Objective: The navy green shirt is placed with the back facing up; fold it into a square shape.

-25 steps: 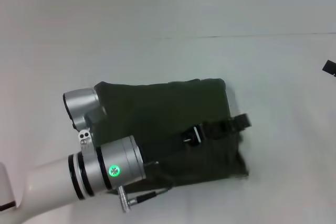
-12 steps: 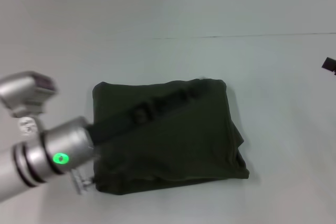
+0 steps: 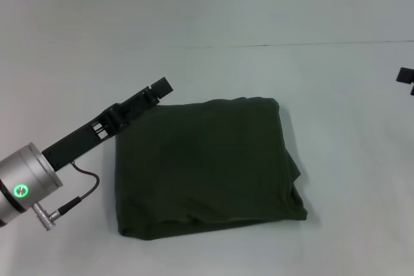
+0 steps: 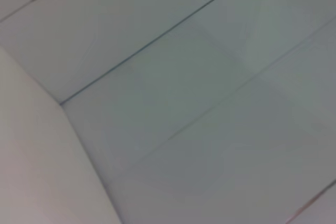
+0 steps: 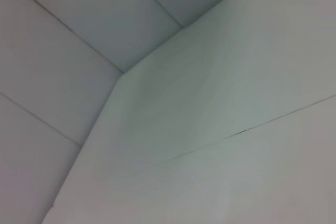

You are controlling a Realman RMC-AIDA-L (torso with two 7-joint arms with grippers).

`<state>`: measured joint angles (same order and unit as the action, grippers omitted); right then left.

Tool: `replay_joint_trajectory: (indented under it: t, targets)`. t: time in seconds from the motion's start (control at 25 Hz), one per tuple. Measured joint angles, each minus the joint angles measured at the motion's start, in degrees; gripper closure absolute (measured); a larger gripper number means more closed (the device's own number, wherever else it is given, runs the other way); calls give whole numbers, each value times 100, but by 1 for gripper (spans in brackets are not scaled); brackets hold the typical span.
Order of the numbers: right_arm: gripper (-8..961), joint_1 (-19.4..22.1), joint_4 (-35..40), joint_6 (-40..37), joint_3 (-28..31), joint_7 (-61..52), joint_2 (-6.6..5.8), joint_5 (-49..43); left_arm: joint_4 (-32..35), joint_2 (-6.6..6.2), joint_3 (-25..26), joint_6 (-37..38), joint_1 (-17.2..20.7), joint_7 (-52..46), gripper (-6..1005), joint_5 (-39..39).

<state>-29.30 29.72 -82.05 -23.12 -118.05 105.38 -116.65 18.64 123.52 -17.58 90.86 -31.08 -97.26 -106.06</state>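
The navy green shirt (image 3: 207, 166) lies folded into a roughly square dark olive bundle in the middle of the white table (image 3: 207, 17). Its plain side faces up, and the layers at its right edge are bunched and uneven. My left gripper (image 3: 160, 86) hangs just off the shirt's far left corner and holds nothing. Its black body runs back to the silver wrist (image 3: 22, 189) at the lower left. Only a black tip of my right gripper (image 3: 405, 77) shows, at the far right edge, away from the shirt. Neither wrist view shows the shirt.
A thin seam line (image 3: 291, 44) crosses the table behind the shirt. Both wrist views show only pale surfaces with seams. A cable and plug (image 3: 61, 208) hang from the left wrist beside the shirt's left edge.
My left arm has pulled back from over the shirt to the left and its gripper now sits off the far left corner. The shirt stays folded and still.
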Motion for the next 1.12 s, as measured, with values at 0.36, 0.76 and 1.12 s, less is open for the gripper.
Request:
replay_joint_trajectory:
  t: [0.36, 0.76, 1.12]
  targets:
    - [52, -153, -11, 49, -135, -73, 52, -5, 77, -52, -142, -1107, -57, -79, 34, -50]
    - [52, -135, -59, 130, -125, -87, 133, -3, 502, -102, -663, -2430, -158, -84, 33, -79]
    - [52, -103, -79, 261, -139, -123, 222, -7, 694, -74, -1353, -3340, -205, -61, 34, -81]
